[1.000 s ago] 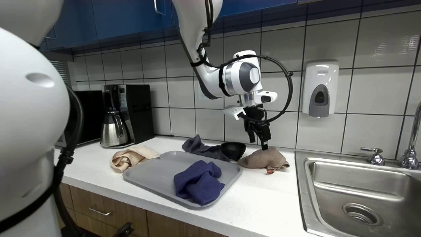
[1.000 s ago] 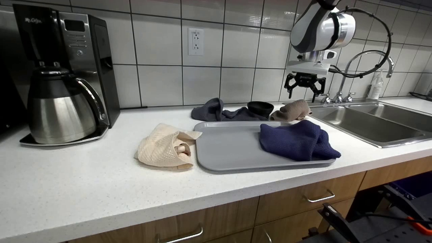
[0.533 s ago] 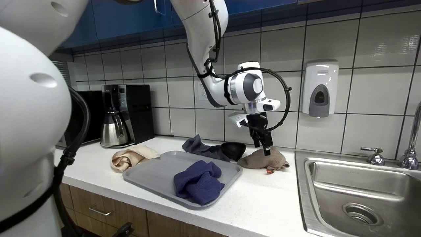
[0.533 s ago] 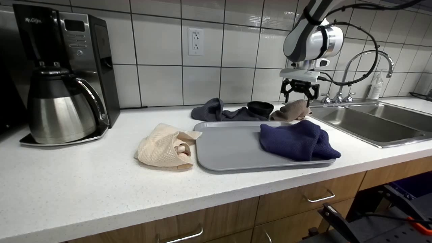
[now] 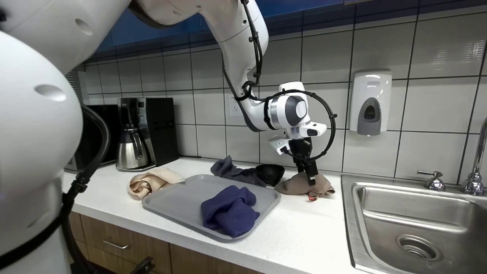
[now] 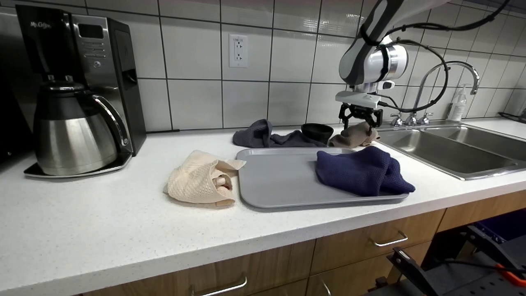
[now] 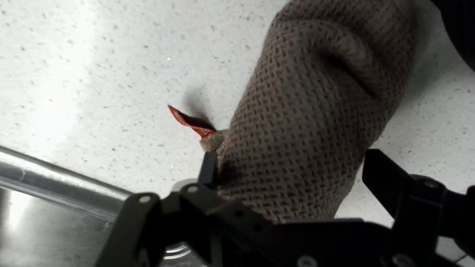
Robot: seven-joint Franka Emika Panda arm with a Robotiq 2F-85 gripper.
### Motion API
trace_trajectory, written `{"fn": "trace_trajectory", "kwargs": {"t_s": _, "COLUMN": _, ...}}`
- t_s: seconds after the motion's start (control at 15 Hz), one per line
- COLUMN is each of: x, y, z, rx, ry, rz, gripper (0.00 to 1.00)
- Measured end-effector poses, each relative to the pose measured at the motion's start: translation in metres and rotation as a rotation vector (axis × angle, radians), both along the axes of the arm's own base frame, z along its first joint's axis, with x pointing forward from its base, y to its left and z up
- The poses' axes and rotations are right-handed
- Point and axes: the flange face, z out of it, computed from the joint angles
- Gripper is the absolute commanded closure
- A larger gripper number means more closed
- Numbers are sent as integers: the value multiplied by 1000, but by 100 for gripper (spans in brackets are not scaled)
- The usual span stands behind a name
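Note:
A brown textured cloth (image 5: 291, 186) lies bunched on the counter near the wall, also in an exterior view (image 6: 349, 139). It fills much of the wrist view (image 7: 311, 107), with a red tag (image 7: 191, 124) at one edge. My gripper (image 5: 306, 176) is open and low over it, also in an exterior view (image 6: 358, 126). In the wrist view the fingers (image 7: 291, 167) stand on either side of the cloth. The left finger is close against its edge; whether it touches is unclear. A black bowl (image 5: 270, 174) and a dark grey cloth (image 5: 237, 173) lie beside it.
A grey tray (image 6: 279, 176) holds a blue cloth (image 6: 361, 170). A beige cloth (image 6: 197, 183) lies at the tray's side. A steel sink (image 5: 352, 228) is close to the brown cloth. A coffee maker (image 6: 119, 82) and a wall soap dispenser (image 5: 371, 101) stand farther off.
The arm has lowered, bringing the open gripper from above the brown cloth down to it. The gripper shifted slightly sideways. The cloths, bowl and tray have not moved.

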Motion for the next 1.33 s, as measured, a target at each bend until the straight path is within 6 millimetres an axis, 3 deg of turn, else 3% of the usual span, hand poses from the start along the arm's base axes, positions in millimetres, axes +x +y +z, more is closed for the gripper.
{"fn": "trace_trajectory", "kwargs": {"t_s": 0.93, "x": 11, "y": -2, "z": -27, "rx": -4, "ry": 14, "rz": -9, "gripper": 0}}
{"fn": "trace_trajectory", "kwargs": {"t_s": 1.0, "x": 11, "y": -2, "z": -28, "rx": -4, "ry": 15, "rz": -9, "gripper": 25}}
{"fn": "trace_trajectory", "kwargs": {"t_s": 1.07, "x": 11, "y": -2, "z": -28, "rx": -4, "ry": 15, "rz": -9, "gripper": 26}}
{"fn": "trace_trajectory", "kwargs": {"t_s": 1.33, "x": 11, "y": -3, "z": -28, "rx": -5, "ry": 15, "rz": -9, "gripper": 58}}
